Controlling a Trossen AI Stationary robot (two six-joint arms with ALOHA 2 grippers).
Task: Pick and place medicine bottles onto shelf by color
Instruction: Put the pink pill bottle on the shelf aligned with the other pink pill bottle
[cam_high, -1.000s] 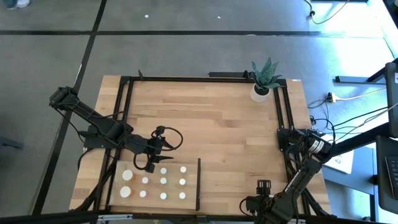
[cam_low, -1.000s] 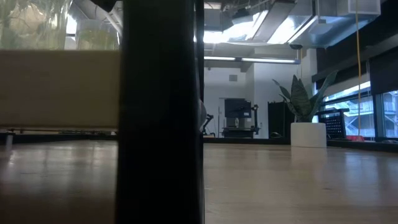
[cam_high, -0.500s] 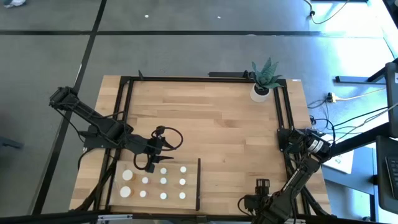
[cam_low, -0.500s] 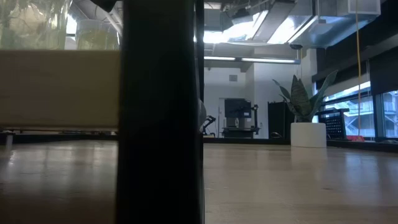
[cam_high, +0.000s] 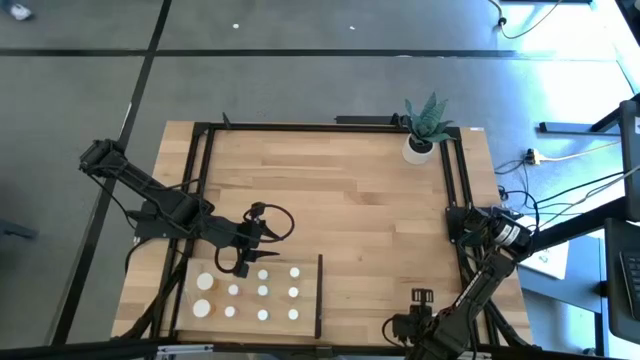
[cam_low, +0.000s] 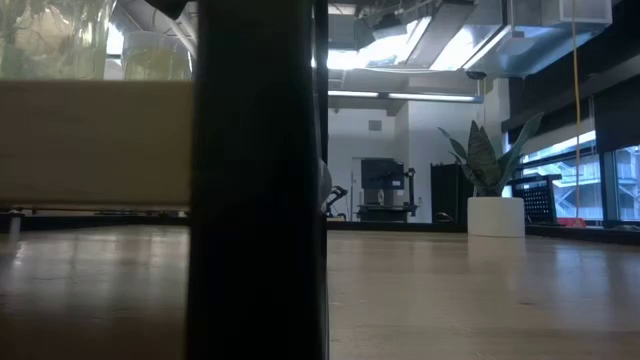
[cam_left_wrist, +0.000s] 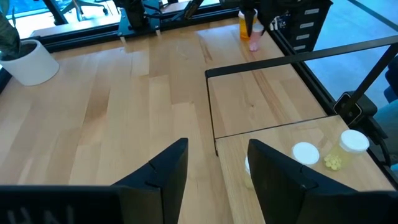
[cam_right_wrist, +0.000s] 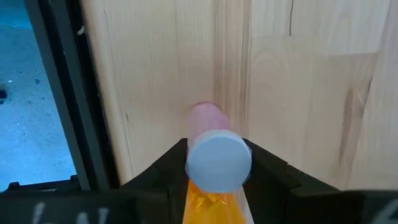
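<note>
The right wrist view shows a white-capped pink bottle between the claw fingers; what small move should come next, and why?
Probably finish closing the right claw on the white-capped pink bottle, then lift it straight up. The bottle stands between the two fingers, and an orange bottle stands just beside it, so a sideways move could knock that one over.

The wooden table (cam_high: 350, 200) carries the shelf (cam_high: 250, 322) and a potted plant (cam_high: 424, 130).

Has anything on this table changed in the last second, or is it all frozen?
Almost frozen. At the table's near right edge, the right gripper has drawn its fingers in around a pink bottle with a white cap; an orange bottle stands just beside it. The left gripper stayed above the shelf and its rows of bottles; the potted plant has not moved.
</note>
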